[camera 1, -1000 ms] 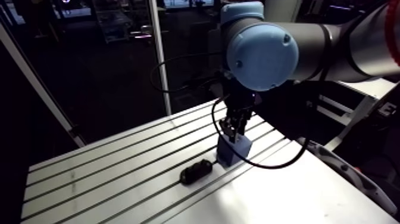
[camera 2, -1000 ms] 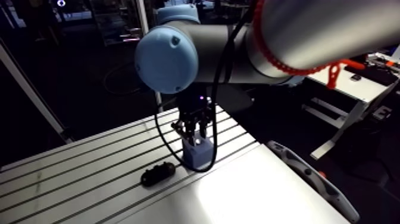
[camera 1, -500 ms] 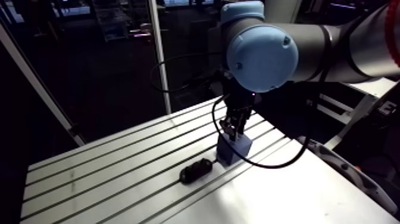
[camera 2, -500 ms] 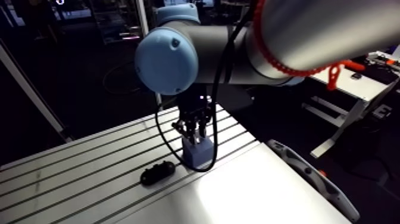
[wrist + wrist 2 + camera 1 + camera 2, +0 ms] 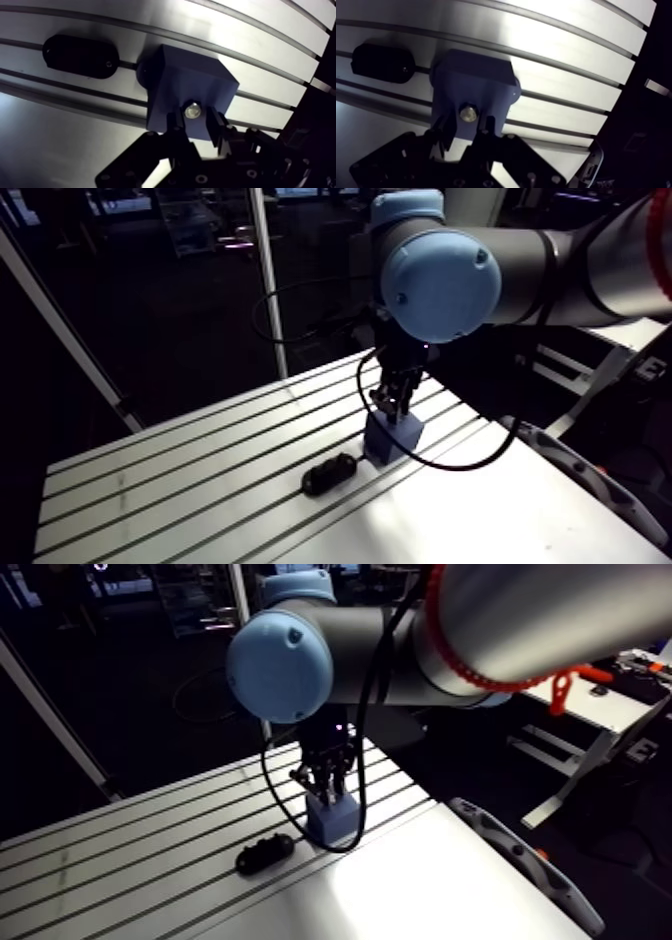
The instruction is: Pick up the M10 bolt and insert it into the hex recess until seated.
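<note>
Flanking bolt (image 5: 191, 110) in blue block (image 5: 190, 80), gripper (image 5: 195, 120) fingers apart

Gripper (image 5: 194, 119) straight down, fingers (image 5: 176, 129) parted (only a small gap)

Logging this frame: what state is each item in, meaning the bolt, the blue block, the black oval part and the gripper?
M10 bolt, sunk in the top of the blue block, bright round end showing; seating depth unclear.
blue block, upright on the table.
black oval part, lying flat beside the block, apart from it.
gripper, directly over the block, around the bolt; grip unclear.
</note>
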